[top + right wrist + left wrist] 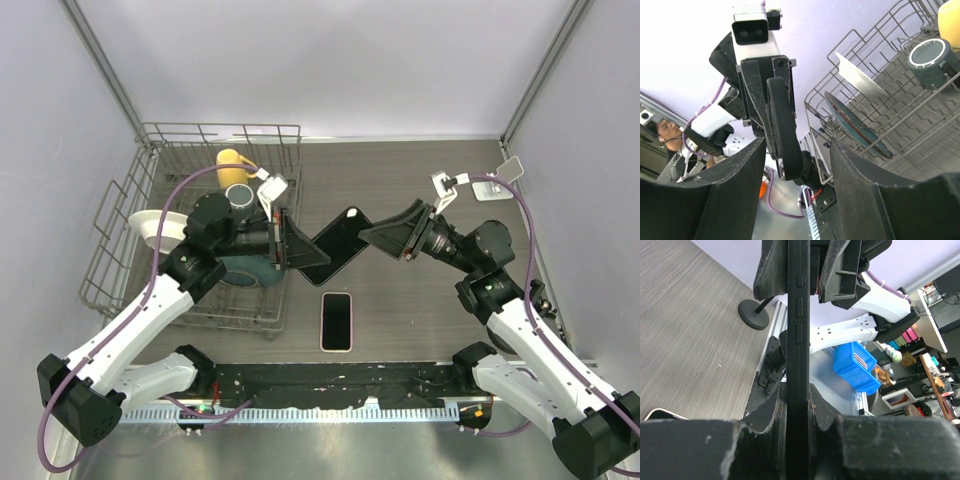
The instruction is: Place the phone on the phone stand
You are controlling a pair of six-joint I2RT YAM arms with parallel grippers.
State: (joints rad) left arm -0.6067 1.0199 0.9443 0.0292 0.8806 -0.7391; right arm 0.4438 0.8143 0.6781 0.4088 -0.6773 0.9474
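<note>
Phone point(336, 245) gripped edge-on between the left fingers point(767, 415).

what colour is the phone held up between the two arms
The phone is black, seen best in the top external view.

The phone point(338, 243) has one end hidden in the left claw point(296, 243). A second phone point(662, 415) lies flat on the table.

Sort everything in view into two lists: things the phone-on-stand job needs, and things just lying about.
Job: black phone, clamped in the left gripper; right gripper, open at its other end; phone stand.

Lying about: second phone flat on the table; dish rack with yellow cup, grey cup, white plate.
</note>
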